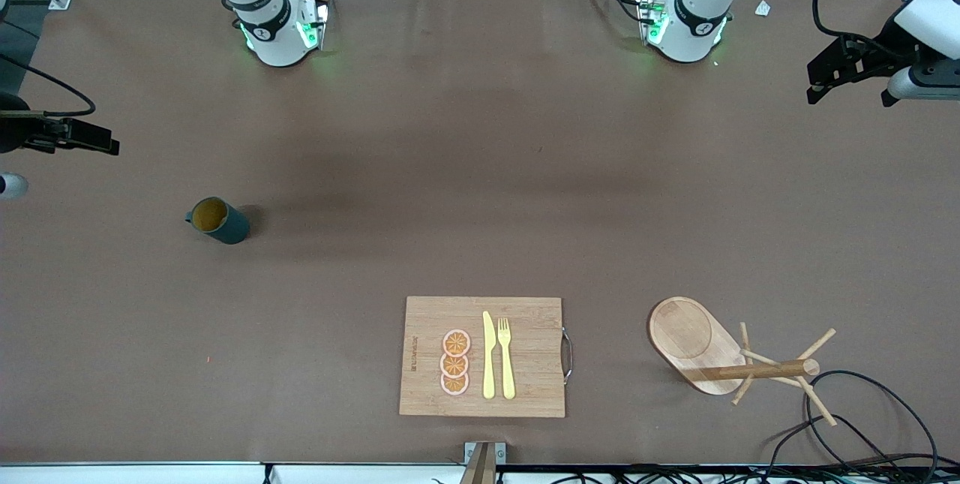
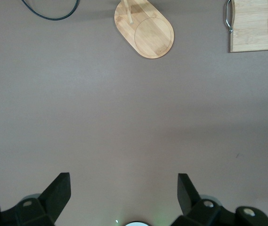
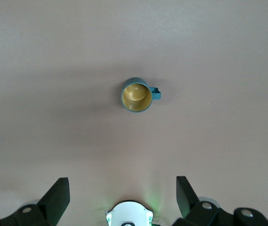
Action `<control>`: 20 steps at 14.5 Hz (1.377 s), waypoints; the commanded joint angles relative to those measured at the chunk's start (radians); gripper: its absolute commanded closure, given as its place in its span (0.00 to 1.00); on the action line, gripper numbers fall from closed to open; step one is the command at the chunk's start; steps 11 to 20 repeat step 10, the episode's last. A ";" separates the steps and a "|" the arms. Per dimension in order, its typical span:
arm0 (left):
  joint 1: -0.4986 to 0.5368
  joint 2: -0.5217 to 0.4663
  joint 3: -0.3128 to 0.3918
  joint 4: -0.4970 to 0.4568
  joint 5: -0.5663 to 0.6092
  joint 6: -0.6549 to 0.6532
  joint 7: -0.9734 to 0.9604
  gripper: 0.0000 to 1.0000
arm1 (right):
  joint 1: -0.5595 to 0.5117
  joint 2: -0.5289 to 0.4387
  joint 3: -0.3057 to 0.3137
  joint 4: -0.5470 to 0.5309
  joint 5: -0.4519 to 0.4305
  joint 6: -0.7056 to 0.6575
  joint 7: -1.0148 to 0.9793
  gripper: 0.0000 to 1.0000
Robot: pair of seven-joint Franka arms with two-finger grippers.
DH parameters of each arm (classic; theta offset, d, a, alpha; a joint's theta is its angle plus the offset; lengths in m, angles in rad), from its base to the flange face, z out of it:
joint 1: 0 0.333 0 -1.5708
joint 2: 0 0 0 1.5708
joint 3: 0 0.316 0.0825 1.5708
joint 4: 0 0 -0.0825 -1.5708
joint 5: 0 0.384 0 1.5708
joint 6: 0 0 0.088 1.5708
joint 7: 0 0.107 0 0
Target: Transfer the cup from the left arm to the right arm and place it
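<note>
— Where do we find the cup [image 1: 217,220]?

— Upright on the counter [image 1: 465,191], toward the right arm's end, handle pointing toward that end's edge. Nothing touches it.

— Which of our grippers is closer?

— The right gripper [image 3: 119,195]; its fingers are spread apart, empty, and the cup sits ahead of them. The left gripper [image 2: 124,193], fingers also apart, waits over bare counter at the other end, well away.

— So the left arm faces a long reach across, we judge.
</note>
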 commanded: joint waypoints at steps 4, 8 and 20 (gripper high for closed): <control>0.005 0.009 -0.002 0.017 -0.001 -0.020 0.013 0.00 | 0.002 -0.197 -0.006 -0.214 0.014 0.096 -0.011 0.00; 0.006 0.009 -0.004 0.017 -0.009 -0.021 0.013 0.00 | 0.005 -0.241 -0.009 -0.253 0.014 0.098 0.029 0.00; 0.005 0.009 -0.002 0.017 -0.011 -0.023 0.010 0.00 | 0.005 -0.248 -0.007 -0.253 0.014 0.095 0.030 0.00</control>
